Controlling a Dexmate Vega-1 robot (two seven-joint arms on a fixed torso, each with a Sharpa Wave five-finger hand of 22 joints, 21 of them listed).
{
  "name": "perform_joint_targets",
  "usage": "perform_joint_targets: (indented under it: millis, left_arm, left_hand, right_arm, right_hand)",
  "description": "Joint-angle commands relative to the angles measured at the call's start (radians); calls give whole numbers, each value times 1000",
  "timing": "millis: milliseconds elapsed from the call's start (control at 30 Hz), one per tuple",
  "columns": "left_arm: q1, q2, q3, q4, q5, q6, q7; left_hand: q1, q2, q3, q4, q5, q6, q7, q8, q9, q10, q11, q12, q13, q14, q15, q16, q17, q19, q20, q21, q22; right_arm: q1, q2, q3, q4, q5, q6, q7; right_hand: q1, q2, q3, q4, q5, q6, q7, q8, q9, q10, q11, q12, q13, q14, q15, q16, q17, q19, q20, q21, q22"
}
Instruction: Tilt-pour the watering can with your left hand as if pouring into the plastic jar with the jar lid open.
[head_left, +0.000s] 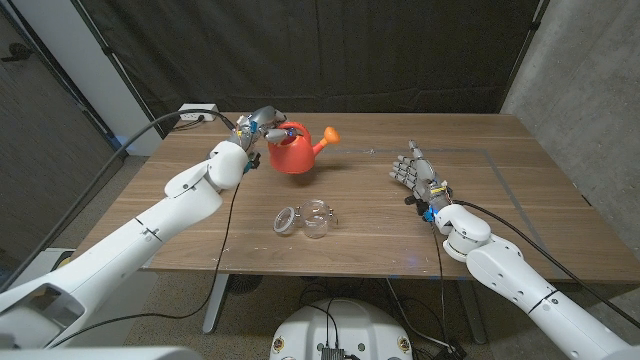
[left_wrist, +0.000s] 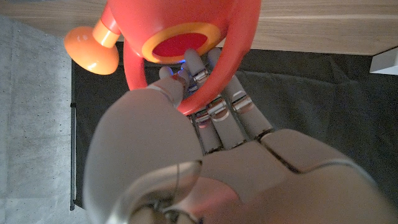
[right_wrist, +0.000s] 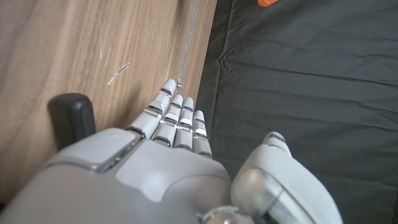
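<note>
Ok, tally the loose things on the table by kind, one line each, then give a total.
Watering can: 1, red with an orange spout, held by the left hand
Plastic jar: 1, clear, open
Jar lid: 1, beside the jar
Total: 3

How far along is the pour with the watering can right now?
Done: the jar stands open, its lid lying beside it, and the left hand grips the red watering can by its handle. In hand: the can is at the table's far side, spout not over the jar. Left: set the can down and let go. The right hand waits open.
</note>
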Motion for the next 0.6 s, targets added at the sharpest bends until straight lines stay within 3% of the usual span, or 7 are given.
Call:
perform_joint_targets:
  millis: [33,233,600]
  left_arm:
    - [-97,-60,75,131,-21,-18,13]
    - [-125,-84,96,181,-37,-44,16]
    - [-167,-119,154,274,-36,-93,-1]
  left_hand:
    - [-3,8,13,2,5,3,7,3,2,34,-26,-8,5,-8,1,9,-4,-5,6,-8,0]
    - [-6,9,15,-1,5,4,10,3,1,35,-22,-12,6,-14,3,10,-12,-4,6,-10,1]
    - [-17,17,19,-2,4,-2,7,5,7,25,-20,-16,21,-56,9,6,-28,-58,16,-33,2]
  right_arm:
    - [-28,-5,13,-15,-4,17,-15]
    - [-42,-5,19,-22,-8,26,-24]
    - [-44,-1,14,-19,-9,25,-24]
  right_hand:
    - [-3,6,-4,1,2,9,-2,0,2,5,0,-2,3,11,-2,-3,2,10,-1,-3,4]
    - [-4,7,-5,0,2,9,-1,0,2,5,0,-2,3,11,-1,-3,2,11,-1,-4,4]
    - [-4,7,-5,0,2,9,-1,0,2,5,1,-2,3,11,-1,-3,2,12,-1,-7,4]
